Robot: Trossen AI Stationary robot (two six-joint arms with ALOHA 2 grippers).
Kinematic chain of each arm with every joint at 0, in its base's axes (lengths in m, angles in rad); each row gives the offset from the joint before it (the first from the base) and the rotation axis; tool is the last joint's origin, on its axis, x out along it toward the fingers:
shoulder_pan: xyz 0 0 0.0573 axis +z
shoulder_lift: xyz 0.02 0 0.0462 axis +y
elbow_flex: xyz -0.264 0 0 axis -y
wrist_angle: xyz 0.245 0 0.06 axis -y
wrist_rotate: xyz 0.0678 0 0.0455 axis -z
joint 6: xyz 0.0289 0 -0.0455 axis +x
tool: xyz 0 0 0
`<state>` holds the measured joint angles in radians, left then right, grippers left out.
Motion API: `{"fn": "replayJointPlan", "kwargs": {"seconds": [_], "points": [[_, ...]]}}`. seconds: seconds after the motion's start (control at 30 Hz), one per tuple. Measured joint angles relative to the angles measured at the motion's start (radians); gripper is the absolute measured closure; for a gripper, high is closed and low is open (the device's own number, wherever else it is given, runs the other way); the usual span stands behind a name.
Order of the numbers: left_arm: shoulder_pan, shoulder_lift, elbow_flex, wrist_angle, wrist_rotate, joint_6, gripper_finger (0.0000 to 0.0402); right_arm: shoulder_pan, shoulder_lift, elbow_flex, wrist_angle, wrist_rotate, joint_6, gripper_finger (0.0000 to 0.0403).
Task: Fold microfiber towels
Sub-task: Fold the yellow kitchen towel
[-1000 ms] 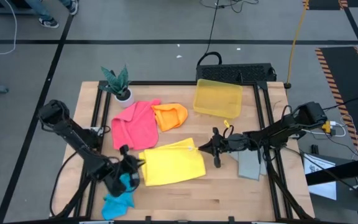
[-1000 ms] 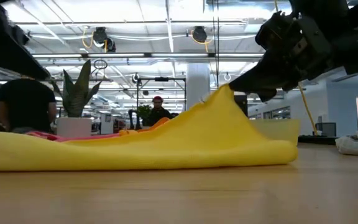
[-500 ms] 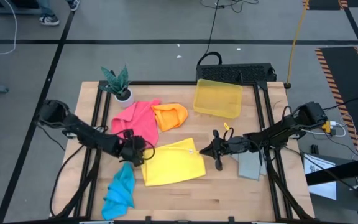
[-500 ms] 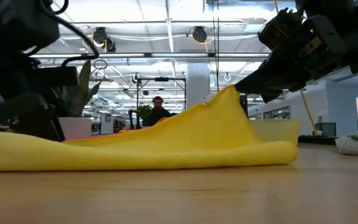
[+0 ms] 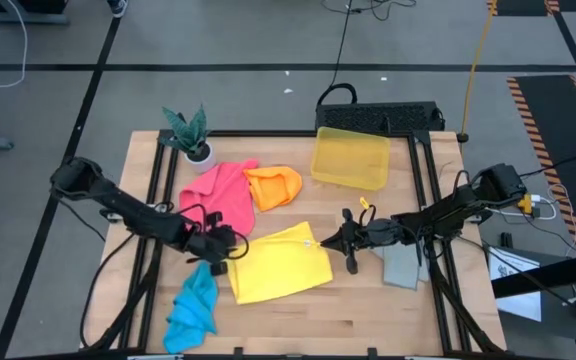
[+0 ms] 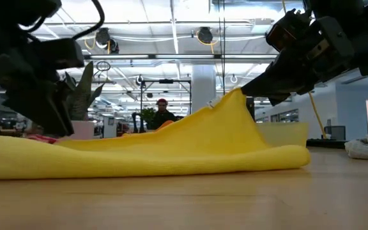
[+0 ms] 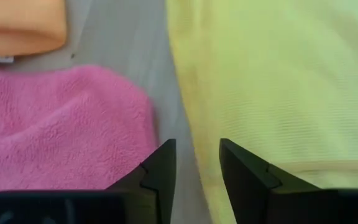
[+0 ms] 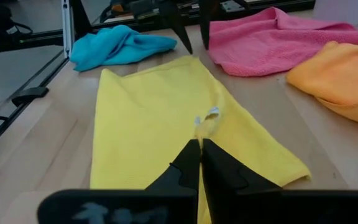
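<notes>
1. Since 1 s ago my left gripper point(image 5: 220, 243) left the bright blue microfiber towel point(image 5: 192, 309) and reached the flat yellow microfiber towel point(image 5: 276, 264) mid-table.
2. Do well, I judge: straddle the near corner, pinch 1 layer.
3. Left jaws part-open, empty, over the edge beside the pink towel point(image 7: 61, 124).
4. Right gripper point(image 8: 201, 149) pinched shut, lifting the yellow towel's corner.
</notes>
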<state>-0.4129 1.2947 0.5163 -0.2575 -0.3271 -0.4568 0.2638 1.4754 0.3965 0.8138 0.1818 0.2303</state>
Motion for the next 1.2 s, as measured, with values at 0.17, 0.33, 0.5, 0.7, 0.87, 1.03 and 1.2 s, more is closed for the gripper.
{"fn": "replayJointPlan", "kwargs": {"seconds": [0.17, 0.33, 0.5, 0.7, 0.87, 1.03, 1.2], "points": [[-0.026, 0.002, -0.011, 0.026, -0.016, 0.028, 0.0277, 0.0, 0.0, 0.0, -0.001, 0.0, 0.0, 0.0401], [-0.017, 0.013, -0.043, 0.074, -0.033, -0.003, 0.0277, 0.0, 0.0, 0.0, -0.002, 0.0, 0.0, 0.0401], [0.004, 0.021, -0.093, 0.196, 0.042, -0.018, 0.0288, 0.0, 0.0, 0.0, -0.003, 0.0, -0.001, 0.0401], [0.008, 0.02, -0.108, 0.225, 0.072, -0.023, 0.0333, 0.0, 0.0, 0.0, -0.002, 0.0, -0.007, 0.0401], [0.008, 0.02, -0.108, 0.202, 0.073, -0.013, 0.0393, 0.0, 0.0, 0.0, -0.003, 0.0, -0.007, 0.0401], [-0.002, 0.02, -0.102, 0.199, 0.071, -0.023, 0.0396, 0.0, 0.0, 0.0, -0.003, 0.0, -0.007, 0.0401], [-0.043, 0.011, -0.018, 0.147, 0.067, -0.041, 0.0397, 0.014, 0.0, 0.0, -0.002, 0.0, -0.021, 0.0401]]}}
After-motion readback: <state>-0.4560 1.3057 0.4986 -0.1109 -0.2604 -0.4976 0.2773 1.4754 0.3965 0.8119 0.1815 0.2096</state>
